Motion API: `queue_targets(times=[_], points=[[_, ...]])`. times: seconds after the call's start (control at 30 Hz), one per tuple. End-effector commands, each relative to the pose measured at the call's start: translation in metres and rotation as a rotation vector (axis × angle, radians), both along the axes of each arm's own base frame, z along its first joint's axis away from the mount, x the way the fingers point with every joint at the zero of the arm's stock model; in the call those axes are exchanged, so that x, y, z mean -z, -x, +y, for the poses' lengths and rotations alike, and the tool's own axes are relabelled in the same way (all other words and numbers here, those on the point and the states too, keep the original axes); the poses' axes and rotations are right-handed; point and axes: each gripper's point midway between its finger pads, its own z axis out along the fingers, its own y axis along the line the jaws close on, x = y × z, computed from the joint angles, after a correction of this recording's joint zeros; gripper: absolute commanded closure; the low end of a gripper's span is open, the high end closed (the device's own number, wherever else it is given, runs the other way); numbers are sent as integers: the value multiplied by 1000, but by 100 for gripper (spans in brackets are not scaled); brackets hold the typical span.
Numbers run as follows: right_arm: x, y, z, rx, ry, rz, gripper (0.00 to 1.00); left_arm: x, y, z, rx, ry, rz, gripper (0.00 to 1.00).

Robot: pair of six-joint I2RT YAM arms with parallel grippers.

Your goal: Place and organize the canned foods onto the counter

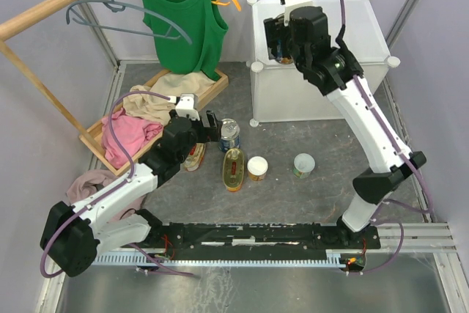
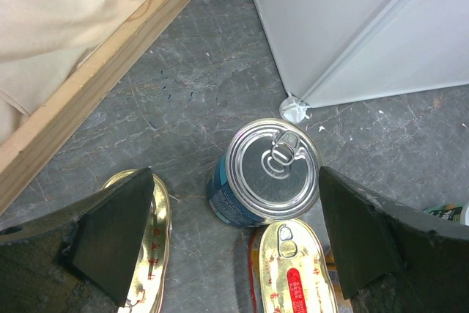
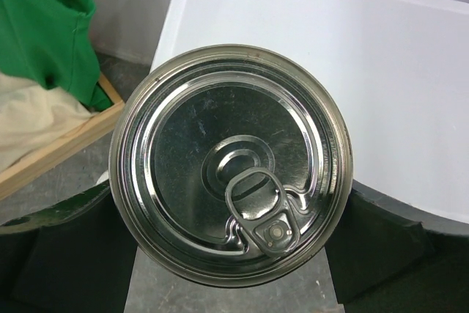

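Observation:
My right gripper [image 1: 287, 48] is shut on a tall silver-topped can [image 3: 231, 163] and holds it over the front left edge of the white counter [image 1: 366, 27], whose top also shows in the right wrist view [image 3: 366, 71]. My left gripper [image 1: 209, 126] is open and empty, low over the floor. In the left wrist view the gripper [image 2: 234, 236] has a blue-labelled can [image 2: 272, 170] just ahead of its jaws. One oval yellow-red tin [image 2: 293, 269] lies between the jaws; another [image 2: 150, 247] lies partly under the left finger. An orange-labelled can [image 1: 257, 168] and a green-labelled can [image 1: 304, 164] stand further right.
A wooden tray [image 1: 212, 93] of clothes lies at the left, with pink cloth [image 1: 128, 133] spilling over it. A green top [image 1: 183, 23] hangs on a wooden rail [image 1: 58, 5]. The counter's corner foot [image 2: 295, 108] is just beyond the blue can.

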Motion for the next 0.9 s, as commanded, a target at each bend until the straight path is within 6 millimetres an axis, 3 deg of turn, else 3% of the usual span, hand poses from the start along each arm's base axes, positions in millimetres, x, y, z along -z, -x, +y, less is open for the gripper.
queue_targets(times=[0.0,0.4,0.5,0.77,0.87], points=[[-79,-20,-8,9,-176,-207,99,-21,-7,-7,8,57,-36,1],[-58,-77,-5,10,-240,-154,99,-24,-16,-14,15,51,-30,1],[-65,-81,-5,5,-262,-175,99,-25,-17,-14,13,54,-32,1],[-45,-99,2,-2,-272,-139,99,-21,-15,-16,16,66,-19,1],[-37,-103,7,-12,-274,-123,94,-19,-14,-15,16,68,-15,1]])
